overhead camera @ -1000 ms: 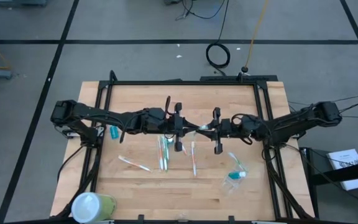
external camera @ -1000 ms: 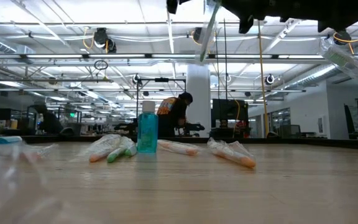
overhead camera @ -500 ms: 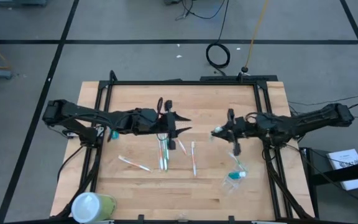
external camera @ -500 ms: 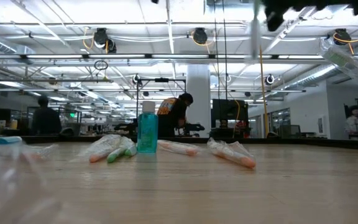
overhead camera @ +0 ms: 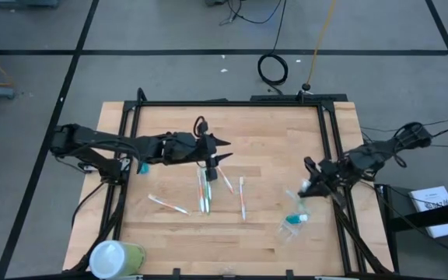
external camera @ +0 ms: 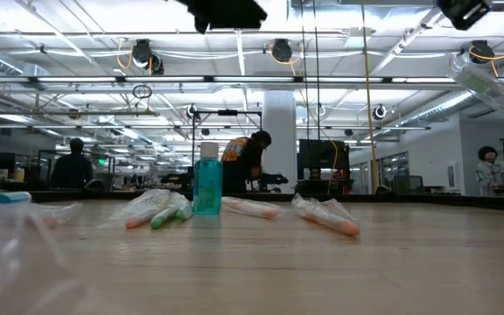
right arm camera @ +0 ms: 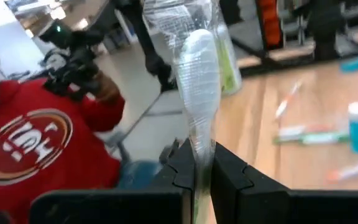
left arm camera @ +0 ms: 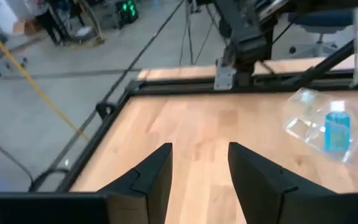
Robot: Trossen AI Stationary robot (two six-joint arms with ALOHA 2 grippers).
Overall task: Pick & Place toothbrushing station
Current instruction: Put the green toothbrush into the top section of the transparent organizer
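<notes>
The right tool [right arm camera: 196, 171] is pinched tight on a wrapped white toothbrush [right arm camera: 199, 81], which stands up from between its fingers; in the high view that tool [overhead camera: 308, 185] sits near the table's [overhead camera: 271, 225] right edge, just above the clear plastic holder [overhead camera: 292, 222]. The left tool [overhead camera: 218, 152] hangs over the table's middle with its fingers [left arm camera: 151, 177] parted and nothing between them. Below it lie the green and orange toothbrushes [overhead camera: 204, 190], another toothbrush [overhead camera: 242, 197] beside them, and a white one [overhead camera: 167, 204] farther left. A teal tube [external camera: 206, 179] stands upright in the low view. The large container [overhead camera: 115, 257] sits at the front left corner.
</notes>
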